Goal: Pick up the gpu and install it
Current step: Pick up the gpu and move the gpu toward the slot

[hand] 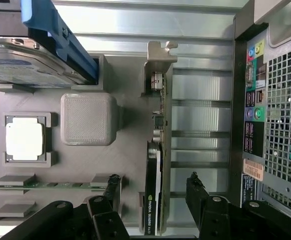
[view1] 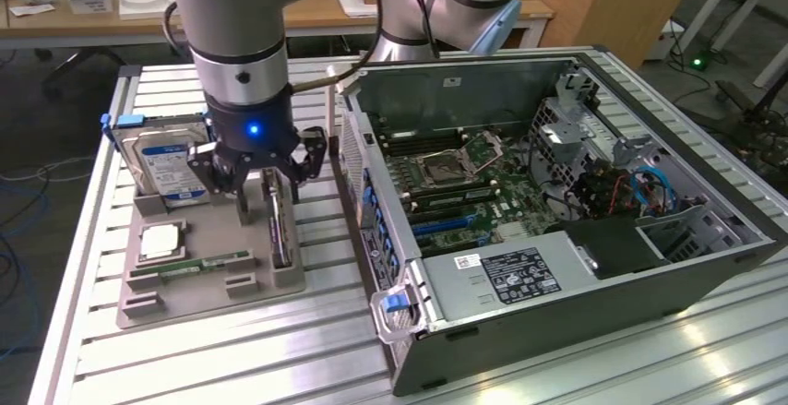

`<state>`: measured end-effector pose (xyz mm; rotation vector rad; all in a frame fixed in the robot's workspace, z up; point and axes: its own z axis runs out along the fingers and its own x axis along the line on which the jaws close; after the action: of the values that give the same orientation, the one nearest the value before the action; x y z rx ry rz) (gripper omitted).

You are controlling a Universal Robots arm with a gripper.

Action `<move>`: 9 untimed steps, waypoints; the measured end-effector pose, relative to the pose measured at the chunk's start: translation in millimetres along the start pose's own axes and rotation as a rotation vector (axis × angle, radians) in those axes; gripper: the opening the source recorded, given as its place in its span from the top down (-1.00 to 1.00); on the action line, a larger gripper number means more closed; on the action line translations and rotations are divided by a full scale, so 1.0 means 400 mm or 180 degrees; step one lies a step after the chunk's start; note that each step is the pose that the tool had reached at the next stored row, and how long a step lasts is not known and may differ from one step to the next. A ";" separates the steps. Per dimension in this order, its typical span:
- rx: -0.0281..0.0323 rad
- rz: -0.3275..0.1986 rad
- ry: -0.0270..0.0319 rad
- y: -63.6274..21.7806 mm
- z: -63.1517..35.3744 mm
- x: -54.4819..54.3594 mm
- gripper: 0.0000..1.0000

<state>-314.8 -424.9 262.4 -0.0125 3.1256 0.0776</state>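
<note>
Arm: the big grey arm [view1: 240, 64] reached down over the tray from above.
Gripper: the gripper [view1: 265, 182] hung right over the gpu [view1: 280, 230]. In the wrist view the gripper [hand: 152, 184] had the card between its two sides.
Fingers: the fingers [hand: 195, 190] were spread wide, one on each side of the gpu, with a gap on both sides. They held nothing.
Gpu: it stood on its thin edge in a slot of the tray, on the side nearest the computer case. In the wrist view the gpu [hand: 155, 150] showed its dark edge. Its silver bracket [hand: 158, 62] was at the end far from the fingers.
Tray: the grey tray [view1: 209, 311] lay on the metal table [view1: 246, 363], just beside the computer case.
Hard drive: the hard drive [view1: 166, 170] with a blue and white label stood at one end of the tray.
Chip: a square chip [view1: 161, 239] lay flat in the tray.
Memory stick: a thin green memory stick [view1: 203, 265] lay in its own slot.
Computer case: the computer case [view1: 591, 267] lay open on its side, and the green board [view1: 456, 184] showed inside.
</note>
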 end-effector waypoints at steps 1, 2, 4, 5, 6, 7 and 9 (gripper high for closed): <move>0.0000 0.0000 0.0000 0.000 0.002 0.000 -0.29; 0.0000 0.0000 0.0000 0.000 0.005 0.000 -0.29; 0.0000 0.0000 0.0000 -0.001 0.010 0.000 -0.29; 0.0000 0.0000 0.0000 -0.001 0.013 0.000 -0.29; 0.0000 0.0000 0.0000 -0.001 0.016 0.000 -0.29; 0.0000 0.0000 0.0000 -0.001 0.019 0.000 -0.29; 0.0000 0.0000 0.0000 -0.001 0.023 0.000 -0.29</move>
<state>-314.8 -424.9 253.0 -0.0125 3.1257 0.0776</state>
